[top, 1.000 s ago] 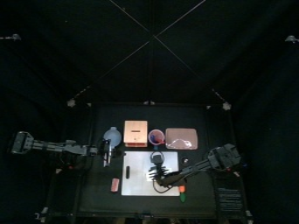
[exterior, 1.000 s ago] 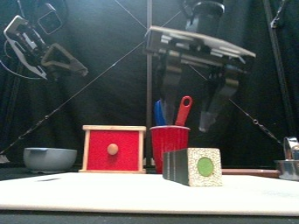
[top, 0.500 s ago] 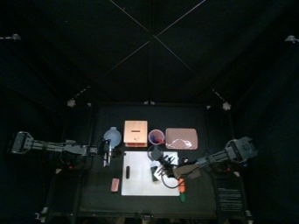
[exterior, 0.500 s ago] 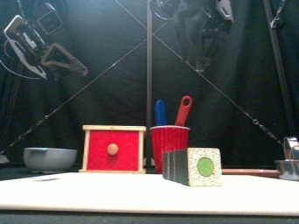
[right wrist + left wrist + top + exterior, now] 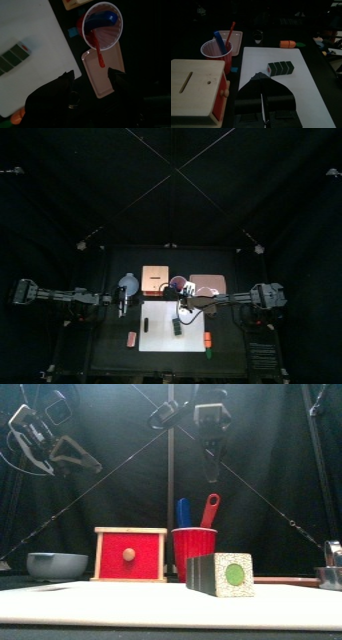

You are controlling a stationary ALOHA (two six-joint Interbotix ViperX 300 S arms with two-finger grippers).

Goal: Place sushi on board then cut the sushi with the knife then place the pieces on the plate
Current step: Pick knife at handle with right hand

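Observation:
The sushi roll (image 5: 221, 574) of dark green blocks lies alone on the white board (image 5: 171, 608), also seen in the top view as the sushi roll (image 5: 175, 323). The red cup (image 5: 178, 283) holds a blue knife (image 5: 183, 512) and a red knife (image 5: 209, 508). The pink plate (image 5: 207, 285) lies right of the cup. My right gripper (image 5: 92, 79) is open and empty, high over the board's back edge next to the cup and plate. My left gripper (image 5: 260, 76) rests shut left of the board.
The wooden box (image 5: 154, 280) and the blue-grey bowl (image 5: 128, 283) stand at the back left. A small red toy (image 5: 131, 338) lies left of the board. An orange toy (image 5: 207, 337) carrot with a green top sits at its front right.
My right gripper has risen from over the sushi roll and moved back toward the cup. The roll stays on the board. The left arm has not moved.

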